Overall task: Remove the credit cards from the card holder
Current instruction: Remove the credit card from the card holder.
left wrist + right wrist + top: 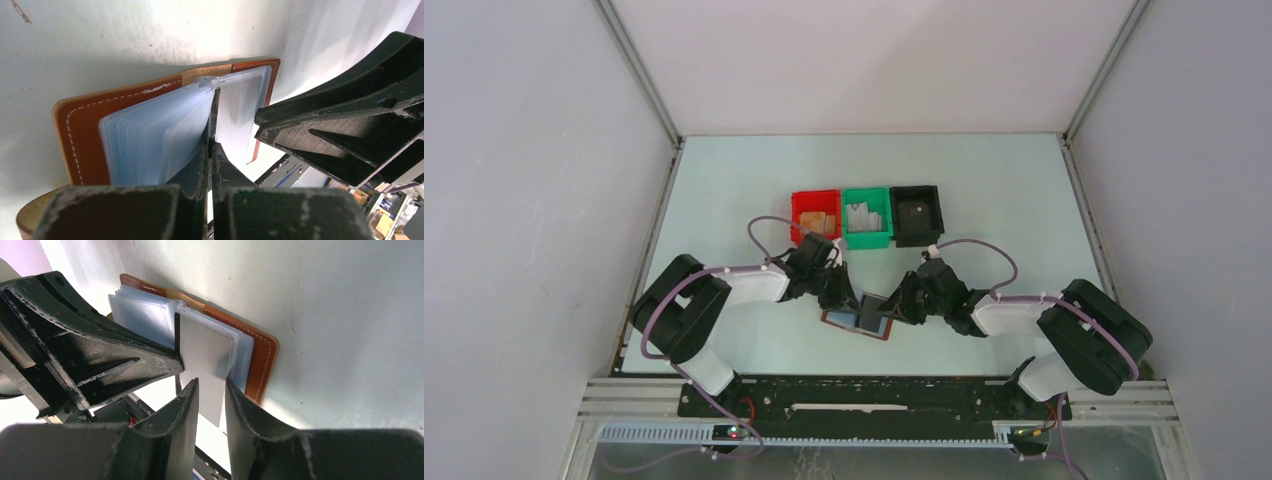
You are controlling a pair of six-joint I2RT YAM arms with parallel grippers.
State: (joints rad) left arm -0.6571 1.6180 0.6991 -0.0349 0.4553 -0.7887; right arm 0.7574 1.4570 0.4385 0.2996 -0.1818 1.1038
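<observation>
Top external shows you the card holder (861, 322) lying open on the tabletop (994, 200), near its front middle. Left wrist: your left hand (211, 146) is pinched together on what looks like the thin edge of a credit card (214, 111), so a pull may slip off or drag the plastic sleeves (150, 135) along. Right wrist: your right hand (210, 388) hangs spread apart, pinning nothing; no writing is readable.

Left gripper (849, 300), right gripper (894, 305) and an upright credit card (202, 370) crowd the card holder (854, 323); bins (867, 241) behind it, bare table (864, 358) in front.
</observation>
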